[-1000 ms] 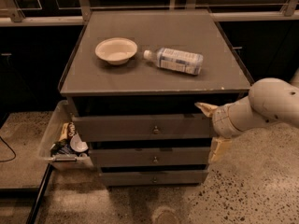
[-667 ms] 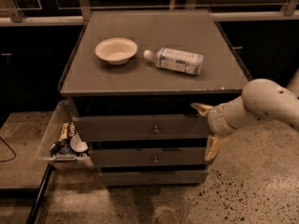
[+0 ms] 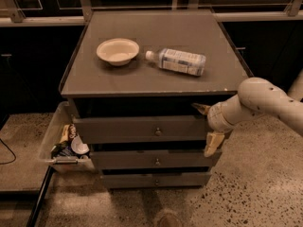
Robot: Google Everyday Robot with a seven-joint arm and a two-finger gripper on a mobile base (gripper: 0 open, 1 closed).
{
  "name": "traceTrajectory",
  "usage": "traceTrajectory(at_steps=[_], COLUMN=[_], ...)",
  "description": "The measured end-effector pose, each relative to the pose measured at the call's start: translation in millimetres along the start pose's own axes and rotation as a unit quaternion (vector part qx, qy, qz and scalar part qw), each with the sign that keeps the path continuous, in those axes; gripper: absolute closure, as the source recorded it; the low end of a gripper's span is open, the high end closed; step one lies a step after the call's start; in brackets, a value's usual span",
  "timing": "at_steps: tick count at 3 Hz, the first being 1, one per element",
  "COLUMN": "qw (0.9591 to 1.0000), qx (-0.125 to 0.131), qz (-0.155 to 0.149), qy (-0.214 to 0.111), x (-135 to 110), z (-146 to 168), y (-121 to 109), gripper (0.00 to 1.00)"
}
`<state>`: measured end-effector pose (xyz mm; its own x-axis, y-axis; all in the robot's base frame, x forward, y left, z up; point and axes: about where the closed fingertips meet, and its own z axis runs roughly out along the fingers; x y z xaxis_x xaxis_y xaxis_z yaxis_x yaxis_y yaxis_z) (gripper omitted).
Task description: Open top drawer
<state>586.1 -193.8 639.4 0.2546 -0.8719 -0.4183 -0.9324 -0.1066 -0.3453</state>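
Grey cabinet (image 3: 156, 74) on speckled floor (image 3: 255, 193): our gripper (image 3: 208, 126), claw spread, straddles the right end of the top drawer (image 3: 137, 129); we should pull straight out.

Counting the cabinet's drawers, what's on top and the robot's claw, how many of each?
Grey drawer fronts: 3, the top drawer included
White round bowl: 1
Clear plastic bottle: 1
Gripper, open, at top drawer's right end: 1
Total: 6

Gripper (image 3: 207, 126) at right end of top drawer (image 3: 137, 129)
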Motion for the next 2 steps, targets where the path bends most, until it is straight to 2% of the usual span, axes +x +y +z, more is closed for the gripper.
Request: traceTrajectory(at_steps=[1, 2], qw=[0.9998, 0.9998], qx=[-0.013, -0.013], qz=[0.016, 0.016], qy=[-0.004, -0.005], x=[8.3, 8.4], z=[14.2, 14.5], y=[-0.5, -0.5], gripper=[0.0, 0.19])
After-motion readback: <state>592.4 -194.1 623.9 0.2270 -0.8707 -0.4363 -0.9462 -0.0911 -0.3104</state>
